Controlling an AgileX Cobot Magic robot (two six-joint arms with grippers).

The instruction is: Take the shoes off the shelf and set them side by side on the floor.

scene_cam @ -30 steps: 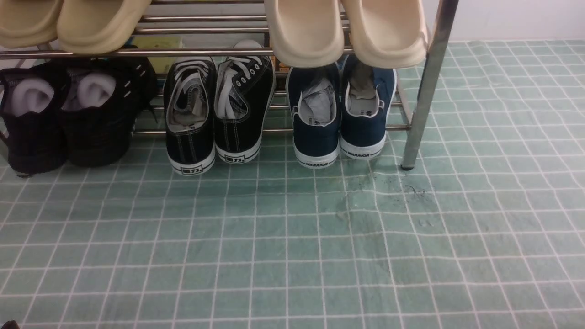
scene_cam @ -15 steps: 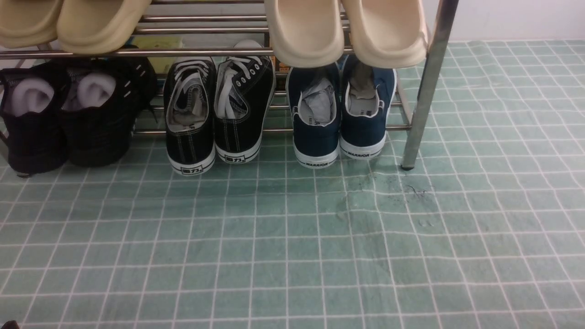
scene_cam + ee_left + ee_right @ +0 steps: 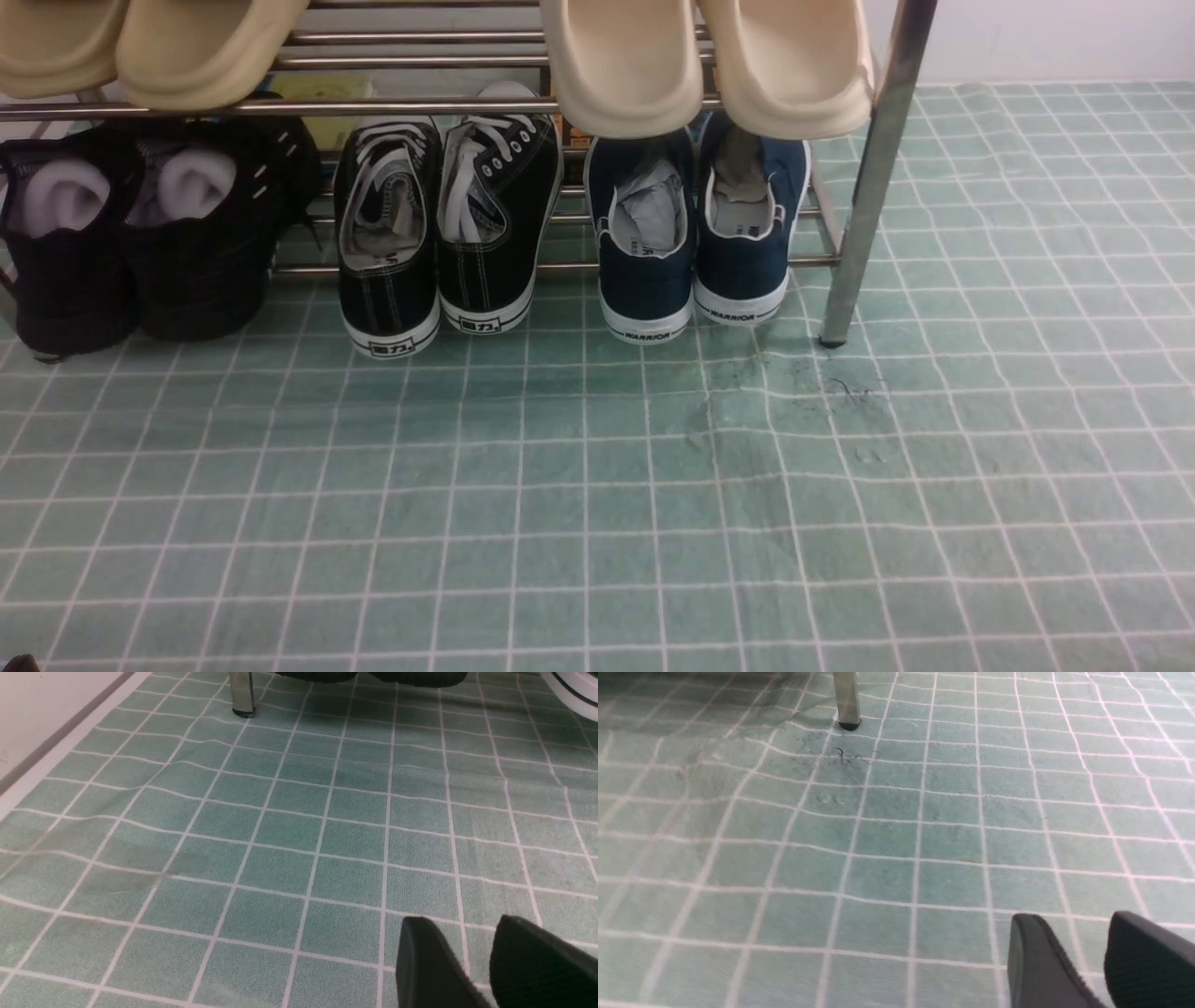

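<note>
Your right gripper (image 3: 1073, 921), the nearer one, is hovering parted and empty; the shoes (image 3: 653, 280) are lying ahead, heels facing you.

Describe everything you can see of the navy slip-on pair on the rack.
The navy shoes are a dark blue canvas pair with white rubber soles and collar trim, WARRIOR on each heel, and greyish stuffing inside. They sit side by side, touching, on the lower tier of the shelf, heels toward the camera past the front rod, toes hidden under the beige slippers. The black lace-ups stand to the robot's left of them. Whether the heels rest on the floor is unclear.
</note>
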